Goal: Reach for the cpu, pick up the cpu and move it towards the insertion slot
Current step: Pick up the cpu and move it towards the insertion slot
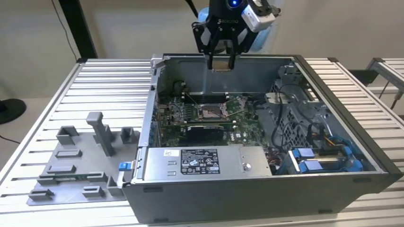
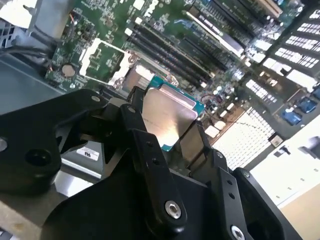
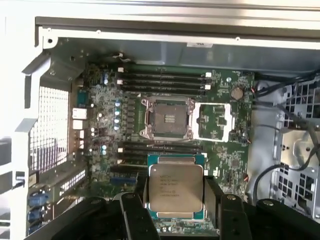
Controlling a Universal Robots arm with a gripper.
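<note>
My gripper (image 1: 222, 66) hangs above the board inside the open computer case, shut on the cpu (image 1: 222, 65). In both wrist views the cpu (image 3: 176, 192) (image 2: 165, 117) shows as a flat silvery square with a thin green rim, clamped between the two black fingers (image 3: 212, 200). The insertion slot (image 3: 167, 118) is a square socket with a shiny metal frame and dark centre on the green board, with its load plate swung open beside it. In the exterior view the insertion slot (image 1: 210, 112) lies well below the gripper, inside the case. In the second wrist view the insertion slot (image 2: 134, 80) sits just behind the held chip.
The case (image 1: 353, 175) has tall walls around the board. A power supply box (image 1: 202, 162) lies at the near side, and cables and blue drive caddies (image 1: 315, 161) at the exterior view's right. Grey fixture blocks (image 1: 82, 161) stand on the slatted table at the exterior view's left.
</note>
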